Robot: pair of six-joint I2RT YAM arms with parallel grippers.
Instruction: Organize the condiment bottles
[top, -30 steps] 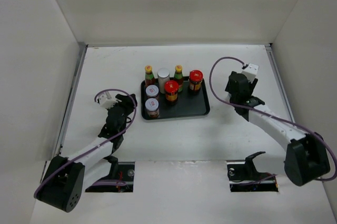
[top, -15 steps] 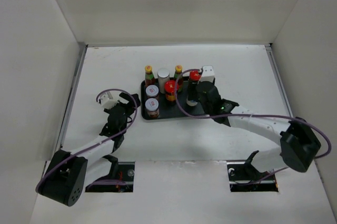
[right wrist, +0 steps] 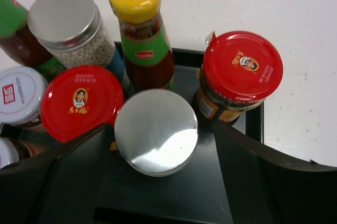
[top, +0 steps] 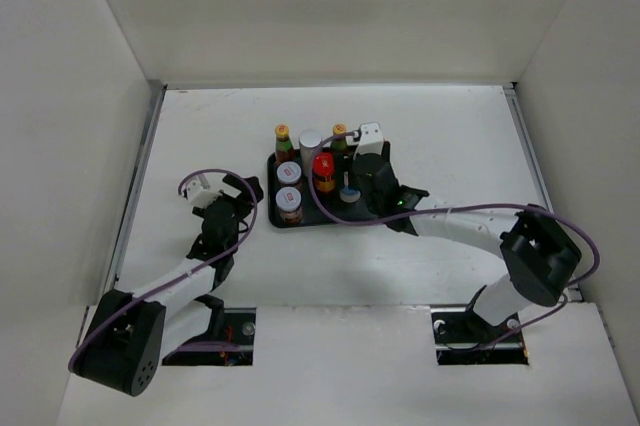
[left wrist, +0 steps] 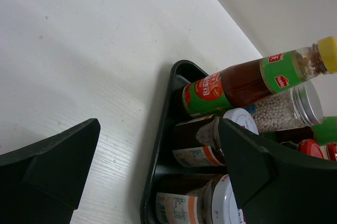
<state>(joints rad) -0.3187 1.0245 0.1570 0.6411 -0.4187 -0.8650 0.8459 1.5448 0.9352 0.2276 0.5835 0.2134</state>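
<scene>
The condiment bottles stand on a flat dark tray. At its back are two slim yellow-capped bottles and a grey-capped cylinder. In front of them are a red-capped jar and two white-lidded jars. My right gripper is open over the tray, its fingers either side of a silver-lidded jar standing on the tray. Beside that jar is another red-capped jar. My left gripper is open beside the tray's left edge, holding nothing.
White walls enclose the table on the left, back and right. Bare tabletop lies either side of the tray. The right arm's purple cable loops over the tray.
The right arm swung from the right side over the tray with the silver-lidded jar, and its jaws have opened around it. The left gripper opened wide, hardly moving.
</scene>
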